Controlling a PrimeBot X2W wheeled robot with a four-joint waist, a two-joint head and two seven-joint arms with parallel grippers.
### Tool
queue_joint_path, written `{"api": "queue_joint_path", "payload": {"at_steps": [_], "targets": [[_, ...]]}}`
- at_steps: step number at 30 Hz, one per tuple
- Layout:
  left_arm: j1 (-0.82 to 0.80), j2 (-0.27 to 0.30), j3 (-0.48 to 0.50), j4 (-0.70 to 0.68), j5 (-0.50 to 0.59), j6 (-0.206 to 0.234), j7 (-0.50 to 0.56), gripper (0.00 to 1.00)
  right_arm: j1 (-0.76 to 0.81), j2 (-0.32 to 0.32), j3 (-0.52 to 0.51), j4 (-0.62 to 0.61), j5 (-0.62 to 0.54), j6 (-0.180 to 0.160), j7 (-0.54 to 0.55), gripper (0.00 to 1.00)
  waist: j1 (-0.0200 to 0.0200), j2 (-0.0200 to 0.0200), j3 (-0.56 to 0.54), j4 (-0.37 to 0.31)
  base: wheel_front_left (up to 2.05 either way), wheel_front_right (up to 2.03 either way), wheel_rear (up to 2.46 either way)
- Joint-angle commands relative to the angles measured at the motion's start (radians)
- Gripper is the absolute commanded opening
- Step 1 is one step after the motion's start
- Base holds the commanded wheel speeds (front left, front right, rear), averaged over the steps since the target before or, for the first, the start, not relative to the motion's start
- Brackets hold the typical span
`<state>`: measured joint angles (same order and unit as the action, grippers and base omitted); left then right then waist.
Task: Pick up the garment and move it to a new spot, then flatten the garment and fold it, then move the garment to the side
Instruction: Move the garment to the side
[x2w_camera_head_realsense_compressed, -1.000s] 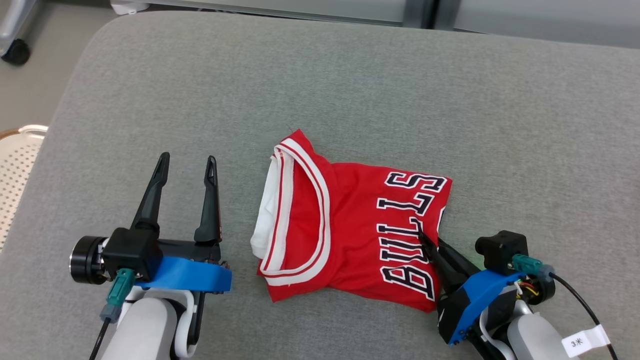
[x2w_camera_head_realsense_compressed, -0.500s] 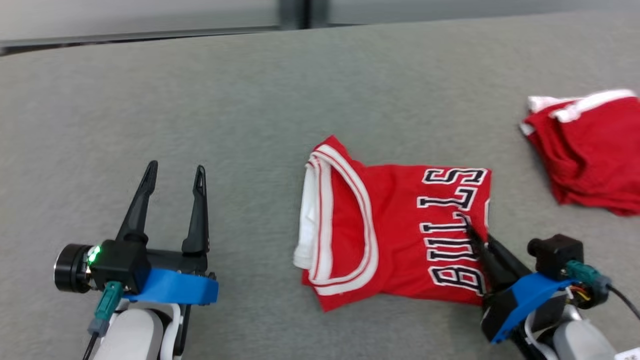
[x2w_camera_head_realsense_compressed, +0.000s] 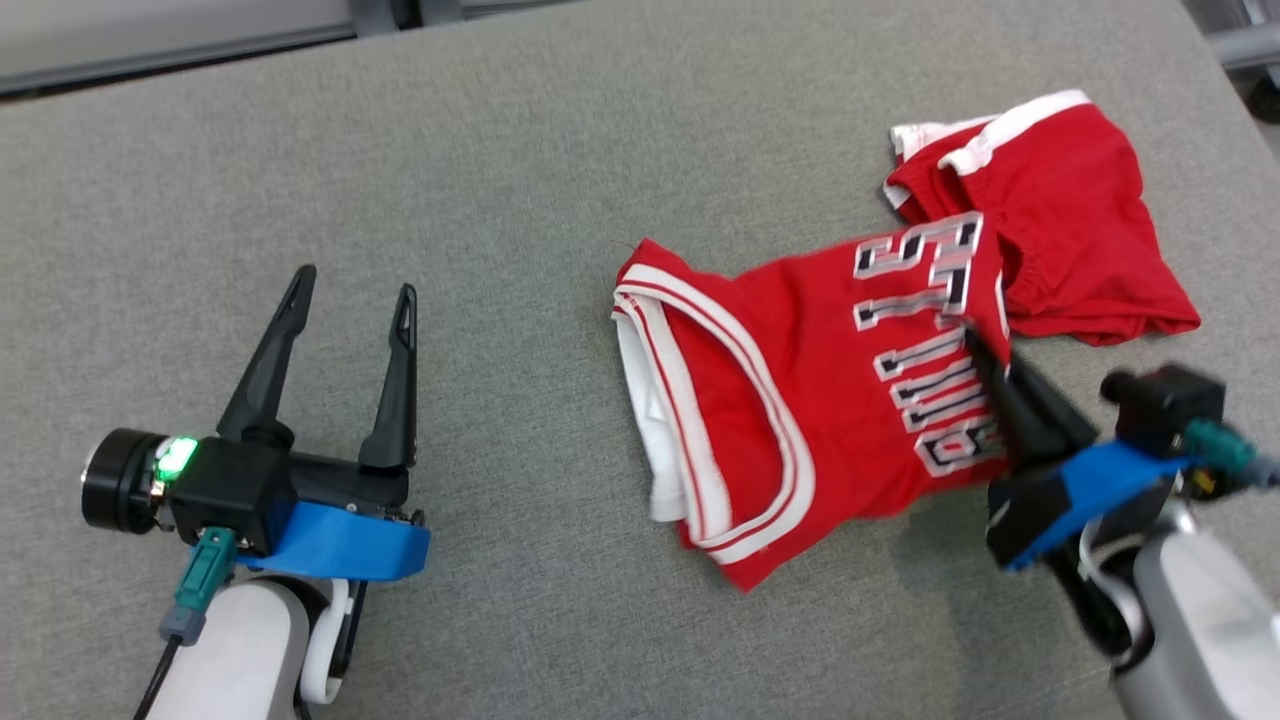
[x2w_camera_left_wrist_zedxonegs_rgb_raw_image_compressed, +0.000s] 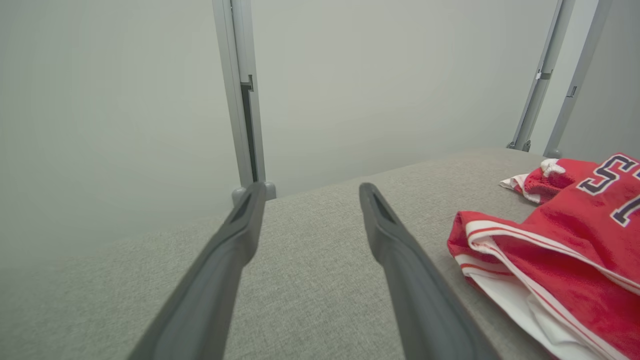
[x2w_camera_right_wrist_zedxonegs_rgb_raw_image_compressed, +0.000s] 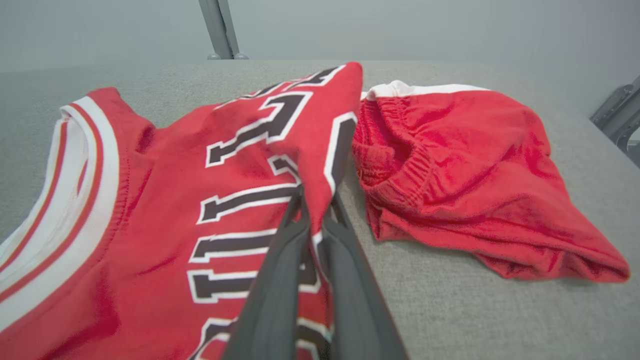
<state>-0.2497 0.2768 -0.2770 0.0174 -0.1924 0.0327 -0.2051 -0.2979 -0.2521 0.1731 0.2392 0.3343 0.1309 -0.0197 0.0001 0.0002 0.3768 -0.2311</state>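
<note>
We are clamping our right hand (x2w_camera_head_realsense_compressed: 972, 338) on the jersey (x2w_camera_head_realsense_compressed: 800, 380) at its lettered edge; it is draping soft and light. Our left hand (x2w_camera_head_realsense_compressed: 355, 282) is hanging, fingers apart.

Grey fabric-covered surface (x2w_camera_head_realsense_compressed: 500, 200) carried two red items: a folded jersey (x2w_camera_head_realsense_compressed: 800, 400) with white trim and dark lettering lay right of centre, and shorts (x2w_camera_head_realsense_compressed: 1080, 230) lay toward the far right corner, the jersey's lettered edge up against them.
</note>
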Motion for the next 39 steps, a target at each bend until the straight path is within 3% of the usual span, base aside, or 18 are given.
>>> {"api": "queue_joint_path", "payload": {"at_steps": [1, 6, 15, 21, 32, 33, 35, 37, 38, 39], "targets": [[-0.030, 0.010, -0.004, -0.013, 0.006, -0.006, 0.007, 1.00, -0.068, -0.018, -0.001, 0.011, 0.001, 0.000, -0.018, 0.00, -0.0001, -0.0002, 0.026, 0.007, 0.00, 0.00, 0.00], [-0.060, 0.022, -0.013, -0.035, 0.016, -0.012, 0.022, 1.00, -0.203, -0.062, -0.044, 0.063, -0.001, 0.000, -0.039, 0.00, -0.0001, -0.0002, 0.081, 0.010, 0.00, 0.00, 0.00], [-0.122, 0.035, -0.031, -0.069, 0.033, -0.024, 0.032, 1.00, -0.285, -0.131, -0.261, 0.091, -0.017, 0.000, -0.045, 0.00, -0.0001, -0.0002, 0.151, 0.007, 0.00, 0.00, 0.00], [-0.160, 0.031, -0.046, -0.079, 0.041, -0.029, 0.032, 1.00, -0.307, -0.124, -0.360, 0.100, -0.066, 0.000, -0.012, 0.00, -0.0001, -0.0002, 0.191, 0.013, 0.00, 0.00, 0.00], [-0.203, 0.026, -0.066, -0.070, 0.043, -0.035, 0.018, 1.00, -0.354, -0.111, -0.444, 0.181, -0.175, 0.000, -0.020, 0.00, -0.0001, -0.0002, 0.254, 0.034, 0.00, 0.00, 0.00], [-0.206, 0.027, -0.066, -0.067, 0.041, -0.034, 0.016, 1.00, -0.356, -0.107, -0.447, 0.193, -0.189, 0.000, -0.026, 0.05, -0.0001, -0.0002, 0.256, 0.036, 0.00, 0.00, 0.00], [-0.207, 0.024, -0.069, -0.061, 0.037, -0.035, 0.010, 1.00, -0.358, -0.097, -0.465, 0.218, -0.224, 0.000, -0.029, 0.26, -0.0001, -0.0002, 0.255, 0.040, 0.00, 0.00, 0.00], [-0.208, 0.019, -0.074, -0.053, 0.036, -0.035, 0.005, 1.00, -0.353, -0.080, -0.477, 0.226, -0.247, 0.000, -0.045, 0.59, -0.0001, -0.0002, 0.250, 0.045, 0.00, 0.00, 0.00], [-0.206, 0.018, -0.074, -0.050, 0.033, -0.034, 0.003, 1.00, -0.345, -0.073, -0.490, 0.234, -0.264, 0.000, -0.049, 1.00, -0.0001, -0.0002, 0.248, 0.046, 0.00, 0.00, 0.00], [-0.205, 0.016, -0.076, -0.044, 0.030, -0.034, 0.000, 1.00, -0.337, -0.064, -0.502, 0.239, -0.279, 0.000, -0.059, 1.00, -0.0001, -0.0002, 0.243, 0.048, 0.00, 0.00, 0.00]]}}
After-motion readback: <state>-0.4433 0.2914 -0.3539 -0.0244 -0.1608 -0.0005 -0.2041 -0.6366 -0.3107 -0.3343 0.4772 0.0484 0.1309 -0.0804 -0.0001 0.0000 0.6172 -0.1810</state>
